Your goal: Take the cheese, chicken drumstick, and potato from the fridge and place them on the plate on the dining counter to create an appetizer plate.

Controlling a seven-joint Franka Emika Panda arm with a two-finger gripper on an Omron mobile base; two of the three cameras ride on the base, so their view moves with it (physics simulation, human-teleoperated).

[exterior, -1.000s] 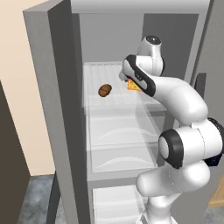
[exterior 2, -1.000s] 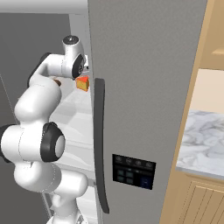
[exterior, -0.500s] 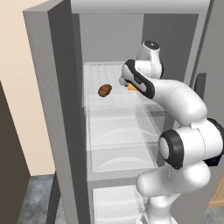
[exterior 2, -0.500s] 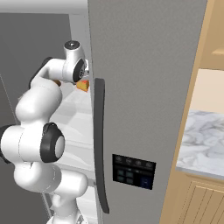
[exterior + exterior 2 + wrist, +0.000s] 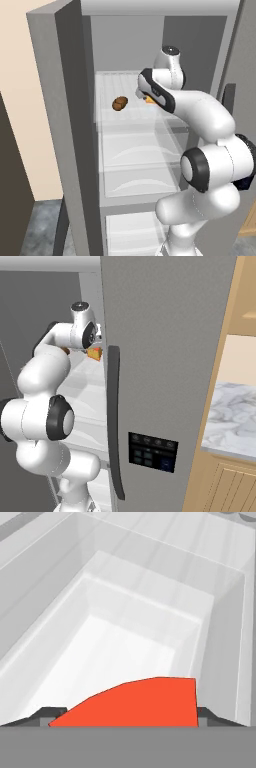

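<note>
hand view: the cheese (image 5: 140, 704) sits between the spread fingers (image 5: 52, 713), grip not yet certain.

Two base cameras sit behind the arm, looking forward and down at the fridge (image 5: 60, 100): the left into its open shelves, the right along its door. The hand camera, very close, faces the cheese (image 5: 140, 704) over a white fridge drawer.

Cheese (image 5: 135, 704) between gripper (image 5: 127, 714) fingers
</note>
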